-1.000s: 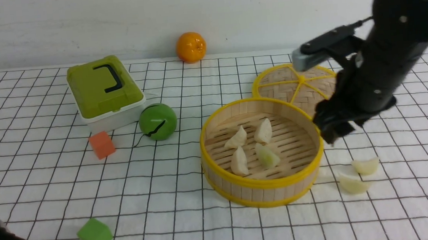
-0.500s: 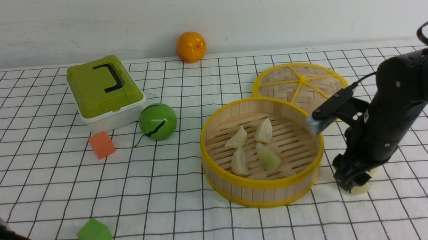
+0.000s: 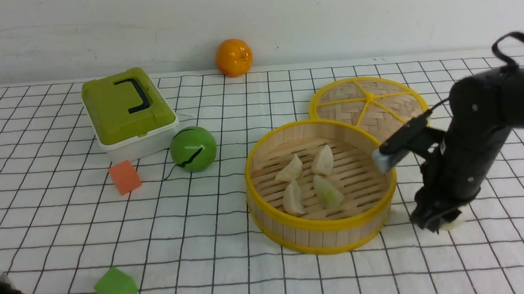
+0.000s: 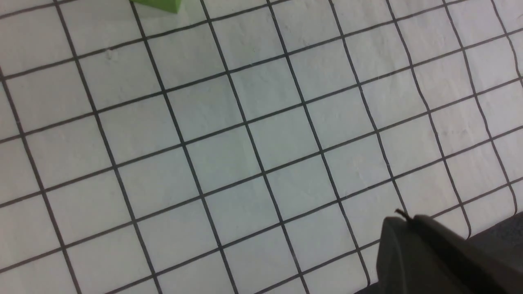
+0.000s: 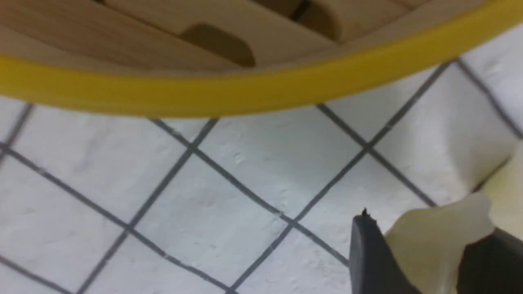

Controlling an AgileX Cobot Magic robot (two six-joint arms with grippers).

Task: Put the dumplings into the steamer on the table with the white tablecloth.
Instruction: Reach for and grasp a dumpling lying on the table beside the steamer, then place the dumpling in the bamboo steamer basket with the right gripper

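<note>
The steamer stands right of centre on the white tablecloth, with several dumplings on its slatted floor. My right gripper is down at the cloth just right of the steamer. In the right wrist view its fingers press both sides of a pale yellowish dumpling; the steamer's yellow rim runs close by. A second dumpling lies right beside the held one. My left gripper hangs shut and empty over bare cloth at the near left.
A woven lid leans behind the steamer. A green lidded box, a green ball and an orange cube sit at the left. An orange is by the wall, a green cube near the front.
My right arm dropped from above the steamer's right rim to the cloth, and its jaws closed on one of the two dumplings lying there. The left arm stayed put.
</note>
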